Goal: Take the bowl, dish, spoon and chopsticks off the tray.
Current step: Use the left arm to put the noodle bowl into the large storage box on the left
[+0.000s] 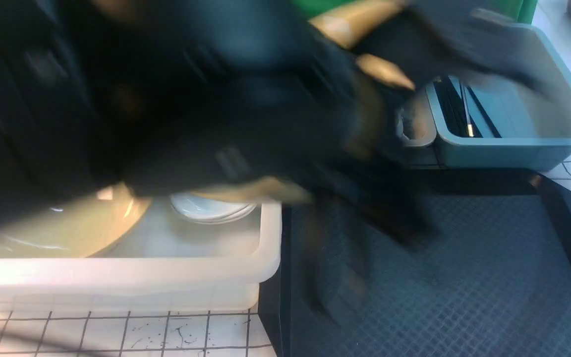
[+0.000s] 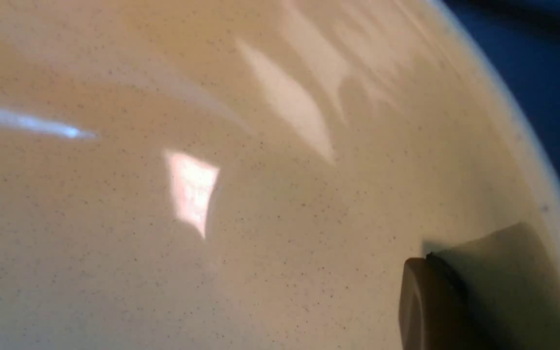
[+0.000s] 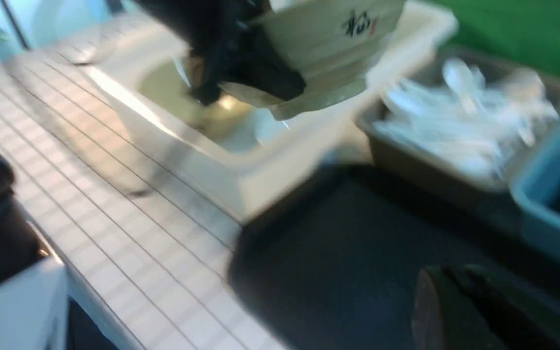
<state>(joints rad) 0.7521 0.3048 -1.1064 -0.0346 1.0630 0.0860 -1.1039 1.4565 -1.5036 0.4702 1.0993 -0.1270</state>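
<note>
My left gripper [image 2: 435, 255] is shut on the rim of the olive-yellow bowl [image 2: 260, 194], which fills the left wrist view; one finger [image 2: 426, 301] presses on its inner wall. In the right wrist view the tilted bowl [image 3: 328, 43] hangs over the white tub [image 3: 260, 165]. The black tray [image 1: 464, 277] lies bare. My right gripper [image 3: 455, 287] is outside the front view, its fingers close together. Black chopsticks [image 1: 466, 114] lie in the blue bin [image 1: 513, 144]. White spoons [image 3: 455, 112] lie in a grey bin. White dishes [image 1: 211, 208] lie in the tub.
The white tub [image 1: 117, 282] stands left of the tray and also holds another olive bowl [image 1: 67, 228]. The grey bin [image 1: 417, 129] and the blue bin stand behind the tray. My left arm is motion-blurred and hides the upper left of the front view.
</note>
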